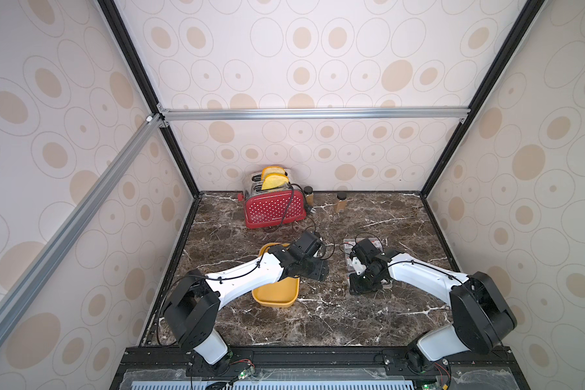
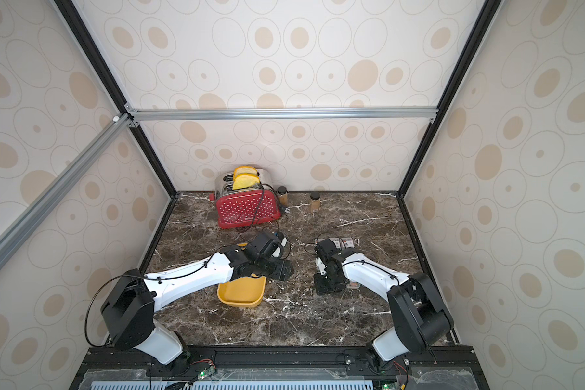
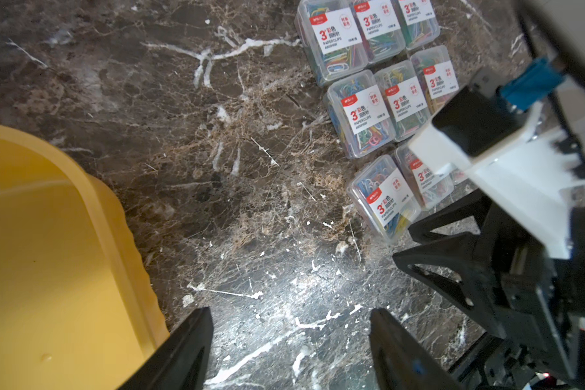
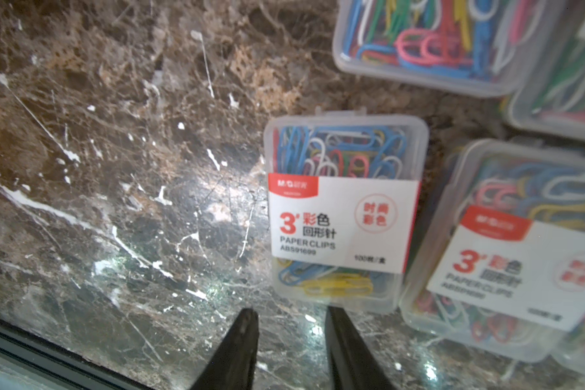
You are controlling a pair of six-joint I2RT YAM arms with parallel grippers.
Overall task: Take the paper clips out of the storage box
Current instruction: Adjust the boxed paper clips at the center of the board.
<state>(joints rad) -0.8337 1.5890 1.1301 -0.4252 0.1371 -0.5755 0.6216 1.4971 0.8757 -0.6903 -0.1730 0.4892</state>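
Left gripper [image 3: 291, 312] spread wide, empty, just beside storage box [image 1: 277, 293] rim, centre frame. Right gripper [image 4: 290, 310] slightly parted, pinching nothing, at paper clips [image 1: 374, 241] grid edge, right of centre. Bare marble [image 1: 331, 293] between.

The left arm [image 1: 247, 274] reaches forward and inward, and the left gripper [image 3: 291, 310] tilts downward with jaws spread wide, empty. The right arm [image 1: 419, 273] bends inward too. The right gripper [image 4: 290, 310] hangs low, jaws only slightly parted (also empty).
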